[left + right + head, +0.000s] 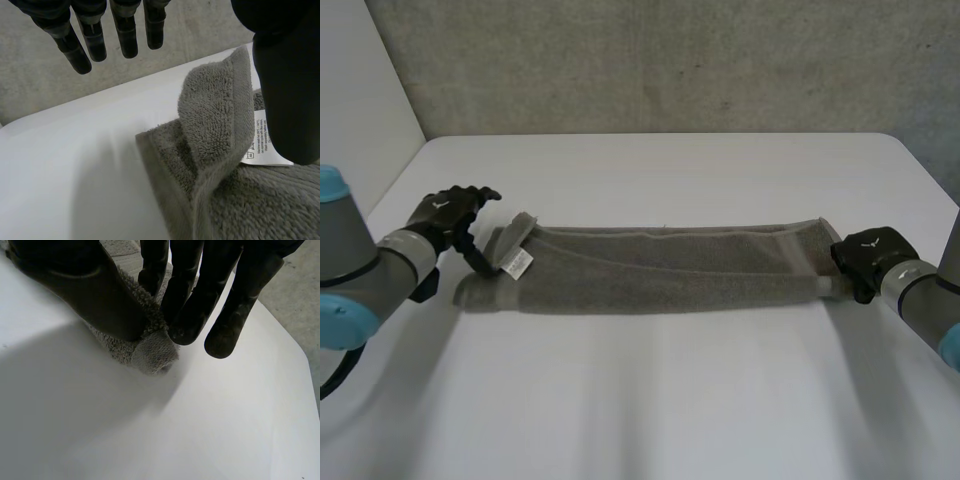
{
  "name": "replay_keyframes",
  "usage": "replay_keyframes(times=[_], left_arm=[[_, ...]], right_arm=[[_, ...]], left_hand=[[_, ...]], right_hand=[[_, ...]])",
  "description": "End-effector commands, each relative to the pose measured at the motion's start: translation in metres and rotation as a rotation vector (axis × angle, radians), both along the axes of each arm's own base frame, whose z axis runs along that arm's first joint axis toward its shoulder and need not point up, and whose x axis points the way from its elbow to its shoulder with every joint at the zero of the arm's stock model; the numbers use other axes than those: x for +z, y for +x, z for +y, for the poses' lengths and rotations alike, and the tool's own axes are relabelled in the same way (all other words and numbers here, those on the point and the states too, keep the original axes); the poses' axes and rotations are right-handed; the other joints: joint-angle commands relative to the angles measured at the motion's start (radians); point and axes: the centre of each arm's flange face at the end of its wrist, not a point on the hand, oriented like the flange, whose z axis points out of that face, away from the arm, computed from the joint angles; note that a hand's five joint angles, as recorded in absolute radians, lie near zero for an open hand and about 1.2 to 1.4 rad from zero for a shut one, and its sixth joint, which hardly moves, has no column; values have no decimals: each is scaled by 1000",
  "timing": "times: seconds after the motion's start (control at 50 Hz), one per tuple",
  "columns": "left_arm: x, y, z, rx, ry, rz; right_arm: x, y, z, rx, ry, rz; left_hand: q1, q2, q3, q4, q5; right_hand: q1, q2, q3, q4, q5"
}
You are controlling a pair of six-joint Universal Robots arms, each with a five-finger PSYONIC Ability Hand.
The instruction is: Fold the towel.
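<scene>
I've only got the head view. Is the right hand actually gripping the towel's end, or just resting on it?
Observer: Gripping. In the right wrist view the right hand pinches a corner of the towel between thumb and fingers.
Operator: And the left hand, does it have its corner?
Observer: Not pinched. In the left wrist view the left hand has straight fingers clear of the cloth, and the raised corner only leans against its thumb.

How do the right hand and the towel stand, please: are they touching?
Touching. The right wrist view shows the right hand pinching a corner of the towel between its thumb and fingers.
</scene>
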Motion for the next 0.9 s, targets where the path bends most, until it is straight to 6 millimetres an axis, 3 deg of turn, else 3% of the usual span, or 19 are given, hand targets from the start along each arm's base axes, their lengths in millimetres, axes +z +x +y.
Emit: replay_keyframes(times=[0.02,0.2,0.32,0.4,0.5,0.62,0.66,0.68,0.7,0.74,0.76,0.78,0.8,0.82,0.86,0.88,0.9], left_arm=[[-11,-18,-6,-39,-2,3],[-19,-24,-29,-23,-50,3],[-14,-5,-52,206,-110,-50],[-13,3,-52,288,-112,-68],[-11,2,-43,282,-87,-70],[9,-2,-15,244,-77,-67],[30,-13,2,184,-108,-46],[31,-14,2,184,-108,-46],[43,-15,8,164,-129,-35],[64,-16,17,143,-170,-16],[64,-16,17,143,-170,-16],[73,-17,20,131,-190,-8],[73,-17,20,131,-190,-8],[83,-17,22,126,-217,0],[93,-17,22,128,-243,9],[99,-17,22,129,-261,14],[99,-17,22,129,-261,14]], right_arm=[[-2,-2,-4,-6,-16,-2],[-2,-10,-8,-31,-19,-1],[3,-15,-11,-46,-37,-5],[4,-18,-14,-50,-51,-4],[6,-25,-19,-70,-62,-2],[19,-38,-28,-96,-105,51],[36,-38,-32,-86,-165,107],[45,-37,-34,-85,-202,132],[45,-37,-34,-85,-203,132],[66,-34,-39,-92,-275,161],[66,-34,-39,-92,-275,161],[75,-21,-38,-71,-307,158],[85,10,-29,1,-348,143],[85,10,-29,2,-348,142],[102,79,-2,173,-429,91],[103,79,-2,174,-429,91],[105,109,13,253,-448,64]], left_hand=[[-62,-57,-44,-68,-194],[-53,-48,-35,-60,-185],[-56,-51,-38,-62,-188],[-68,-62,-50,-74,-200],[-80,-74,-61,-86,-212],[-83,-77,-64,-89,-215],[-83,-77,-64,-89,-215],[-83,-77,-64,-89,-215],[-83,-77,-64,-89,-215],[-83,-77,-64,-89,-215],[-83,-77,-64,-89,-215],[-83,-77,-64,-89,-215],[-83,-77,-64,-89,-215],[-83,-77,-64,-89,-215],[-83,-77,-64,-89,-215],[-83,-77,-64,-89,-215],[-83,-77,-64,-89,-215]], right_hand=[[86,102,64,65,62],[86,102,64,65,62],[86,102,64,65,62],[86,102,64,65,62],[86,102,64,65,62],[86,102,64,65,62],[86,102,64,65,62],[86,102,64,65,62],[86,102,64,65,62],[86,102,64,65,62],[86,102,64,65,62],[86,102,64,65,62],[86,102,64,65,62],[86,102,64,65,62],[86,102,64,65,62],[86,102,64,65,62],[86,102,64,65,62]])
